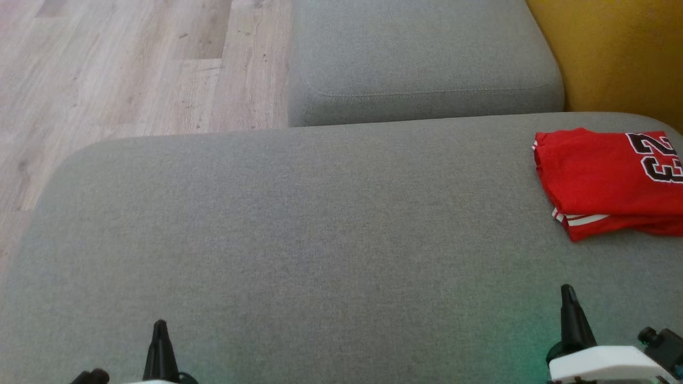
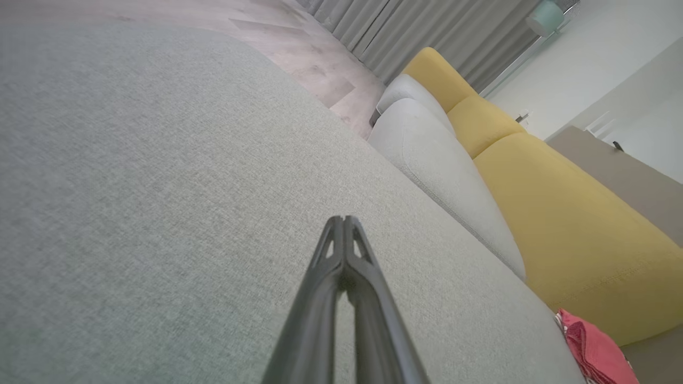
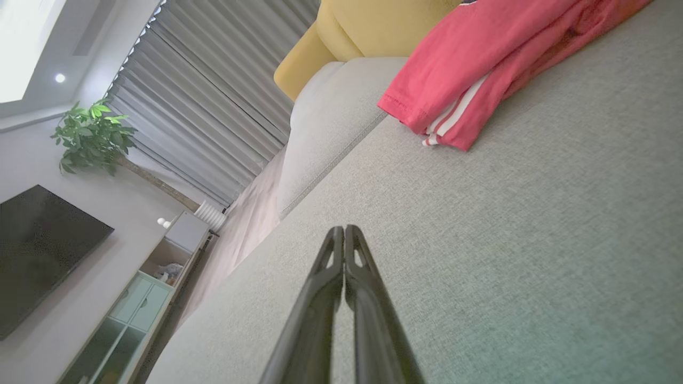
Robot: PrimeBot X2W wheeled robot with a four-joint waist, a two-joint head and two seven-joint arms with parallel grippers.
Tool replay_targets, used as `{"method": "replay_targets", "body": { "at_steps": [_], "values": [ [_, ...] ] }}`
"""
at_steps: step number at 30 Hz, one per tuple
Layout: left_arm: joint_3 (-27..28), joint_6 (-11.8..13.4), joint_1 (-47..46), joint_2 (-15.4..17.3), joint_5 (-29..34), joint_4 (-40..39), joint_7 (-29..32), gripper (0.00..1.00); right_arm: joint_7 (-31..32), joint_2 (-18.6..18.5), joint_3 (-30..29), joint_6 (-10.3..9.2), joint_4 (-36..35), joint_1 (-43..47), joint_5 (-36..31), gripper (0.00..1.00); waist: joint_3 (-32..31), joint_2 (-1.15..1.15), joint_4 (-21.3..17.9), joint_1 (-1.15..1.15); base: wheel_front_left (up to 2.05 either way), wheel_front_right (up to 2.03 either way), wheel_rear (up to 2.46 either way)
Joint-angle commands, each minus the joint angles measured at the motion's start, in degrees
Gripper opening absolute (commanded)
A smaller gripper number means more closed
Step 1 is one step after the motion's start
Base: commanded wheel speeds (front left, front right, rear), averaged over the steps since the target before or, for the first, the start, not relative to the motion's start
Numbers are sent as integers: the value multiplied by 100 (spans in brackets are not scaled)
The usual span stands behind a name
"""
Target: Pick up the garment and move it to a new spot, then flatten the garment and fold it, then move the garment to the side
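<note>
A broad grey sofa cushion [image 1: 299,224] carries a folded red garment [image 1: 603,176] with black numerals and white-striped trim, lying flat at the cushion's far right side.

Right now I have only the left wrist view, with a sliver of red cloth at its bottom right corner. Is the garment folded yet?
Observer: Yes. In the head view the red garment lies folded flat at the right end of the grey cushion, black numerals on top.
Operator: Is the right gripper on it?
Observer: No. The right gripper is shut and empty over bare cushion, apart from the garment.
Operator: Any loose edges?
Observer: The right wrist view shows a white-striped hem poking out under the top layer at one corner.
</note>
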Motion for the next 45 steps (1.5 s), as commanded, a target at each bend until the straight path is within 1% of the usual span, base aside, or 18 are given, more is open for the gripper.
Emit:
{"method": "replay_targets", "body": {
  "at_steps": [1, 45],
  "values": [
    [168, -39, -370, -1, -178, -160, 40, 0, 63, -69, 14, -2, -207, -341, 203, 0, 13, 0, -4, -1, 0, 0, 0],
    [698, -365, -1095, -8, -3017, -60, 767, 0, 778, -81, -356, -3, -254, -978, 3055, 0, 353, 0, -93, -1, 0, 0, 0]
  ]
}}
